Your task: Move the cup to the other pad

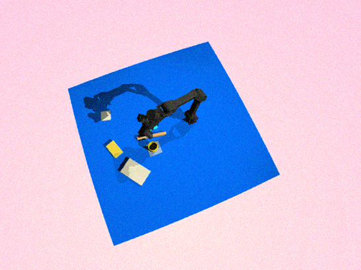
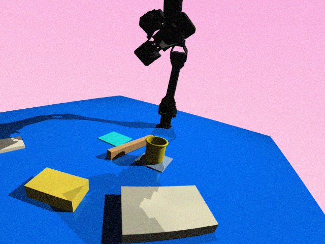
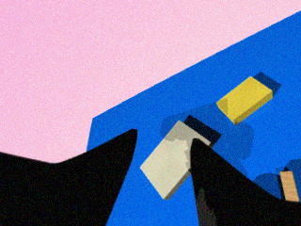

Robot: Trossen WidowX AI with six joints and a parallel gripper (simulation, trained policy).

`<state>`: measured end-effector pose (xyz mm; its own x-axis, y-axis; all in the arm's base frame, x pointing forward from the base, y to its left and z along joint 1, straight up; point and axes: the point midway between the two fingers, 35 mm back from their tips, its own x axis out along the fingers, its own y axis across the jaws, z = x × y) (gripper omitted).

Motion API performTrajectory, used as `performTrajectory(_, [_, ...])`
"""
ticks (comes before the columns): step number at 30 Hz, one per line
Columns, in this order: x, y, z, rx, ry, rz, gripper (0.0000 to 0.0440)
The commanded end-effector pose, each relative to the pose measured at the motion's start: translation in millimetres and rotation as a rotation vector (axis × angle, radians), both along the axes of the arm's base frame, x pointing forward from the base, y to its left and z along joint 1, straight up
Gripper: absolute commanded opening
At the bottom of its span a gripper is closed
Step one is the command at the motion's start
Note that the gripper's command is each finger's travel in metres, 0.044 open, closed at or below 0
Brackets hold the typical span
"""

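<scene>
Below the jaws, and off to one side of them, the yellow cup stands upright on the grey pad. Jaws: released, partly open, nothing between the fingertips; they hang well above the bench. In the wrist view the cup does not show; the gap between the jaws looks toward the cream block, with the yellow block beyond it.

Between the cup and the turquoise pad, presumably the goal, lies the wooden bar, close beside the cup.

Handling (judgement): cup probably light and stiff, with smooth walls that might slip under a weak pinch. Its load, the marbles, cannot be made out in the dark mouth; assume loose and quick to roll. Best hold: opposite sides of the wall, below the flared rim, cup kept vertical. A grip on the rim alone could tip it.

Next, likely: open the jaws wider, bring them over the cup, lower with the fingers straddling the wall. The bar leaves little room on its side; the lift should clear it.
</scene>
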<state>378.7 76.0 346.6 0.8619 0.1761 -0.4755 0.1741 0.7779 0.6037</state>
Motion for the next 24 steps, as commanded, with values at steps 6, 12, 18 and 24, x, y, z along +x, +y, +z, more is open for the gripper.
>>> performTrajectory(6, [5,9,-9,0.084,0.117,-0.039,0.0178])
performTrajectory(12, [8,14,-20,0.135,0.212,-0.079,0.0174])
performTrajectory(18, [9,18,-32,0.176,0.309,-0.123,0.0167])
performTrajectory(24, [9,22,-46,0.203,0.406,-0.17,0.0157])
